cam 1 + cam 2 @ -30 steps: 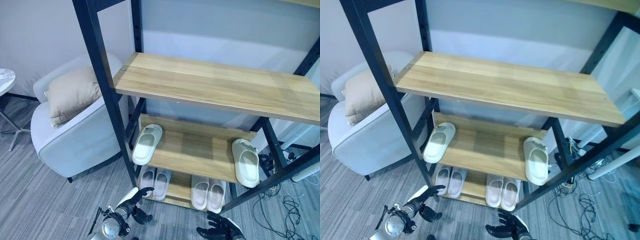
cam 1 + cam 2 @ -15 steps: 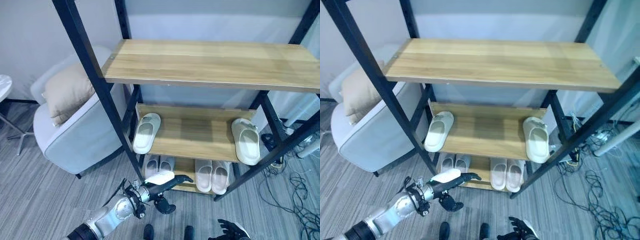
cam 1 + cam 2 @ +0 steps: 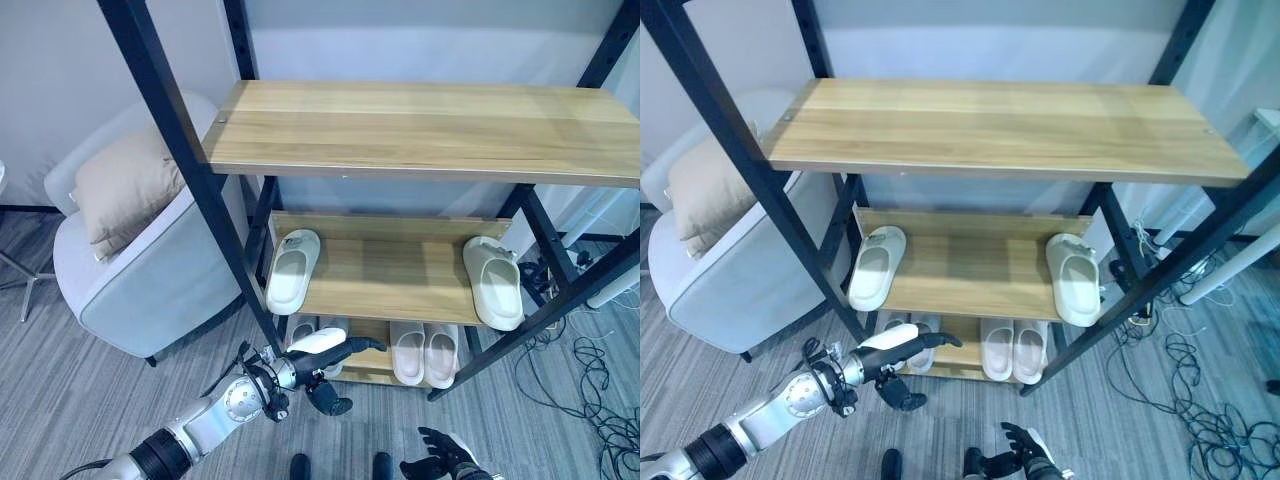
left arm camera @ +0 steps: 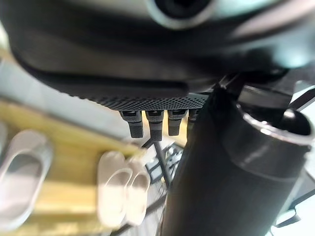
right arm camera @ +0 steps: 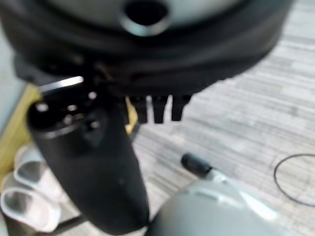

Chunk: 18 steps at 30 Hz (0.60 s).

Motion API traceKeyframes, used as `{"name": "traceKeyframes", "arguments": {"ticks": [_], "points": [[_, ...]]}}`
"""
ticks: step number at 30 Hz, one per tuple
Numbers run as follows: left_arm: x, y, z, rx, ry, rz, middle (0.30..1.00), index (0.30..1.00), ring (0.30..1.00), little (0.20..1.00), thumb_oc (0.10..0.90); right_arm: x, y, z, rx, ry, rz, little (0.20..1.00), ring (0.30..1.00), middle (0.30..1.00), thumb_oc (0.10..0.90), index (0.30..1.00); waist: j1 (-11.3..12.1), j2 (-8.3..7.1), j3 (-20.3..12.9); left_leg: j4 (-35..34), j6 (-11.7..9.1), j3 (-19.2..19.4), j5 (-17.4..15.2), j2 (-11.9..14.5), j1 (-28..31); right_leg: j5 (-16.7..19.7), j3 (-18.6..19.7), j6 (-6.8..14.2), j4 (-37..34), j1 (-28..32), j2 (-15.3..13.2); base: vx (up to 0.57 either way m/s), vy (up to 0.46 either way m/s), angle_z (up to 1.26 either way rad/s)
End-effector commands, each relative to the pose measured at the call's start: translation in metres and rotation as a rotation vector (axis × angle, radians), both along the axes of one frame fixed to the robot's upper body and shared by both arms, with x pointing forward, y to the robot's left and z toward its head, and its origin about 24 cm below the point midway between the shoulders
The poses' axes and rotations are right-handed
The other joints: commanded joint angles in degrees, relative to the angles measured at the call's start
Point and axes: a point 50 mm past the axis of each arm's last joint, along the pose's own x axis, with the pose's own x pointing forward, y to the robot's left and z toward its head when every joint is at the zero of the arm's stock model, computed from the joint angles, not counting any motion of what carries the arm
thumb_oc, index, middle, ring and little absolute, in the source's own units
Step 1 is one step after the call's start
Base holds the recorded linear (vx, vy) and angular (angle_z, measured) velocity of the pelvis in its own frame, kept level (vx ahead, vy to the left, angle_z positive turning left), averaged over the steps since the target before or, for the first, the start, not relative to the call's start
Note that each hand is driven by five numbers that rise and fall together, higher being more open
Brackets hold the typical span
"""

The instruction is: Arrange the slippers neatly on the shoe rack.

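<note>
My left hand (image 3: 325, 358) had fingers straight, holding nothing, lower centre of frame, reaching toward the bottom shelf of the rack (image 3: 180, 150). Right hand (image 3: 440, 462) sat at the bottom edge, right of centre, fingers loosely spread, empty. Bottom shelf held one pair (image 3: 424, 352) side by side right of centre; another pair (image 3: 908, 340) at its left end, just behind my left fingers. Middle shelf: one slipper (image 3: 293, 270) at the left end, one slipper (image 3: 494, 281) at the right end, well apart. Top shelf was bare wood. Armchair (image 3: 150, 270) with a pillow (image 3: 120, 185) stood left of the rack.
</note>
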Motion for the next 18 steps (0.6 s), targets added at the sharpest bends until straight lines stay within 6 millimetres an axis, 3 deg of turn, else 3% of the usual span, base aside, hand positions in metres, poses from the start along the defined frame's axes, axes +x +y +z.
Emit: {"name": "traceKeyframes", "arguments": {"ticks": [1, 3, 10, 18], "points": [[0.020, -0.024, 0.074, -0.271, -0.302, -0.041, 0.900, 0.900, 0.900, 0.900, 0.800, -0.002, -0.003, 0.001, -0.032, -0.020, 0.042, 0.900, 0.900, 0.900, 0.800, 0.900, 1.2, -1.17, -4.3, 0.8, 0.3, -0.2, -7.2, 0.1, -0.2, -5.9, 3.4, 4.1, 1.1, -1.6, -2.1, -0.01, -0.194, 0.07], [0.020, -0.025, 0.077, -0.283, -0.320, -0.039, 0.900, 0.900, 0.900, 0.900, 0.800, -0.004, -0.006, 0.001, -0.047, -0.016, 0.048, 0.900, 0.900, 0.900, 0.800, 0.900, 1.2, -1.09, -4.5, 0.6, -0.1, -0.7, -6.6, 0.6, -0.4, -6.4, 3.0, 3.7, 0.8, -1.2, -1.6, -0.02, -0.152, 0.14], [0.037, -0.029, 0.116, -0.324, -0.533, -0.002, 0.900, 0.900, 0.900, 0.900, 0.800, -0.010, -0.017, 0.000, -0.108, 0.001, 0.033, 0.900, 0.900, 0.900, 0.800, 0.900, 0.3, 0.41, -5.0, 0.5, -2.6, -2.4, -3.7, 2.7, -3.5, -9.1, 0.1, 2.0, 0.8, -1.6, 1.2, -0.04, -0.151, 0.18], [0.063, -0.034, 0.129, -0.211, -0.718, 0.065, 0.900, 0.900, 0.900, 0.900, 0.800, -0.005, -0.016, 0.002, -0.103, -0.023, 0.023, 0.900, 0.900, 0.900, 0.800, 0.900, -1.0, 1.79, -4.1, 0.5, -3.7, -1.4, -3.1, 3.8, -5.0, -9.9, -0.6, 1.9, 0.8, -2.9, 2.2, 0.00, -0.060, 0.04]]}}
